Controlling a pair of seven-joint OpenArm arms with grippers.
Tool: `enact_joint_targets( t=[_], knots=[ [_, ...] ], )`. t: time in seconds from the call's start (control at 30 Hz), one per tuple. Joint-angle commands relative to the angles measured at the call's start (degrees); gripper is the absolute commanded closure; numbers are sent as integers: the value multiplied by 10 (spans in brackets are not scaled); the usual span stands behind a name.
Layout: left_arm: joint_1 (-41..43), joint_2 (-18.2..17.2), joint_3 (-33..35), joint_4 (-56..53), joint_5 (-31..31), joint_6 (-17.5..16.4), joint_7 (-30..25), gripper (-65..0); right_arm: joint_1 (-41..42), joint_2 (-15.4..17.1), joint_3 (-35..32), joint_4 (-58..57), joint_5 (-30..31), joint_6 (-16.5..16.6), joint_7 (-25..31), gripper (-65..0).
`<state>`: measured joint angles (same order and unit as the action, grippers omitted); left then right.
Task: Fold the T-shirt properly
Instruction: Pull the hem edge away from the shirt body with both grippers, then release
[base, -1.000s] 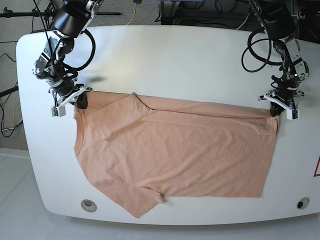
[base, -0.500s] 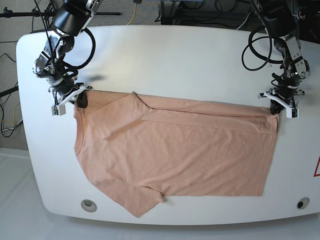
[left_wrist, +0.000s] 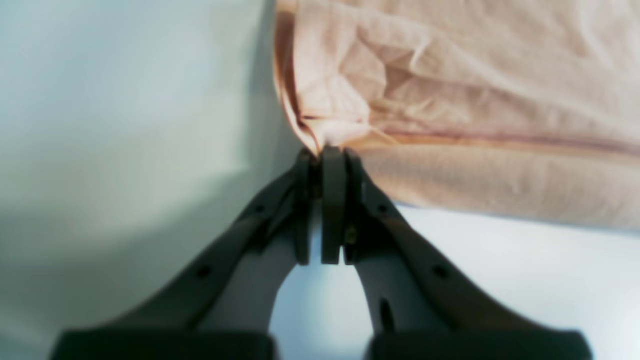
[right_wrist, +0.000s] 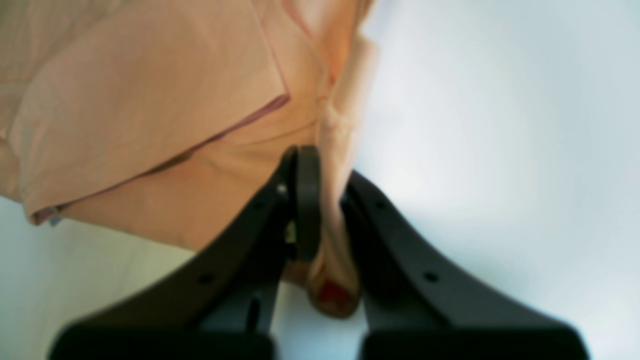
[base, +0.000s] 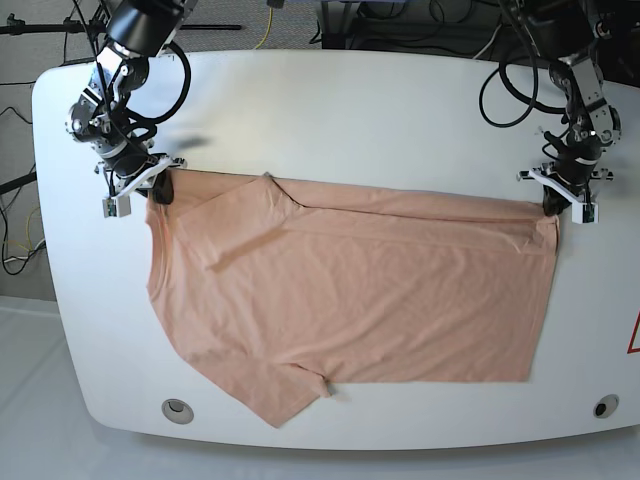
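Both arms reaching down at opposite ends of the peach cotton T-shirt (base: 350, 290); left gripper (base: 558, 205) and right gripper (base: 155, 190) clamped on its far corners.

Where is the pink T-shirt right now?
In the base view the T-shirt lies spread across the white table, its far corners pinched by the right gripper and the left gripper.

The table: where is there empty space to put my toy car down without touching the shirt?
The widest bare patch of the table is the far strip between the two arms, beyond the T-shirt. A thin bare band runs along the near edge. The middle is covered, and the corners by the left gripper and right gripper are crowded.
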<state>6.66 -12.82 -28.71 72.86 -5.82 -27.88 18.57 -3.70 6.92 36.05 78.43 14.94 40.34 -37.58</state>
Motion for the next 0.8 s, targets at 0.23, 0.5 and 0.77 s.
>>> enact_joint_targets(
  t=[0.23, 0.5, 0.77],
  knots=[
    [115, 0, -7, 140, 10, -1, 40, 0, -89, -8, 6, 89, -17, -3, -27, 0],
    [186, 14, -34, 207, 13, -1, 43, 0, -135, -12, 7, 123, -14, -3, -25, 0],
    [234, 32, -59, 231, 16, -1, 31, 0, -164, -14, 10, 135, -10, -3, -23, 0]
  ],
)
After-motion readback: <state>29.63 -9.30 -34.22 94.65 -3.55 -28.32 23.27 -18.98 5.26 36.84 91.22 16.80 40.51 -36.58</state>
